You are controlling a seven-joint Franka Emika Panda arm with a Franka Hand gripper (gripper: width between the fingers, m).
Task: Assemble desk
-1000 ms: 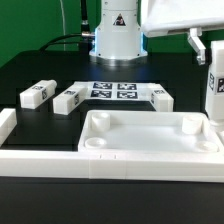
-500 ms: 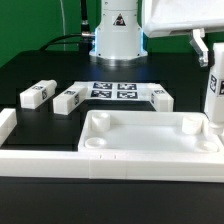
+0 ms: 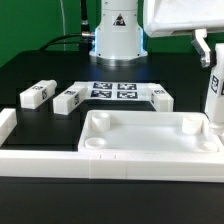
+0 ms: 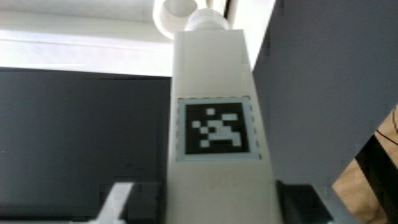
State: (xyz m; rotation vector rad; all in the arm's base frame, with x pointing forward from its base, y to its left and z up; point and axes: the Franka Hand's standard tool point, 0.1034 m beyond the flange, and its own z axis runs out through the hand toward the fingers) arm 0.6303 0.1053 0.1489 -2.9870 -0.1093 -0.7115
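End effector (image 3: 210, 55): clenched on the held leg (image 3: 213, 95); in the wrist view the fingers (image 4: 294, 203) sit against two opposite sides of the leg's upper end.
Held leg, place: far right of the scene, at the far right corner of the tabletop (image 3: 150, 150), and off the surface (image 3: 40, 60).
Held leg, long axis: vertical, not in line with the end effector's own axis; the leg hangs straight down from the grasp.
Held leg, facing: one tag (image 4: 217, 127) faces the wrist camera; the free end points down toward the tabletop.
Key relation: the far right socket (image 3: 190, 124) lies below the end effector and just left of the leg's lower end.
Contact: it cannot be told whether the lower end touches the tabletop.
Tabletop: lies flat, near centre, open side up, long axis left to right.
Loose legs (image 3: 70, 98): two lie at far left and one to the right of the marker board (image 3: 112, 91), all on their sides.
Next move, as judged: keep the leg upright, shift it slightly left over the socket, then lower it.
Risk, as judged: a tilted leg could catch on the rim.
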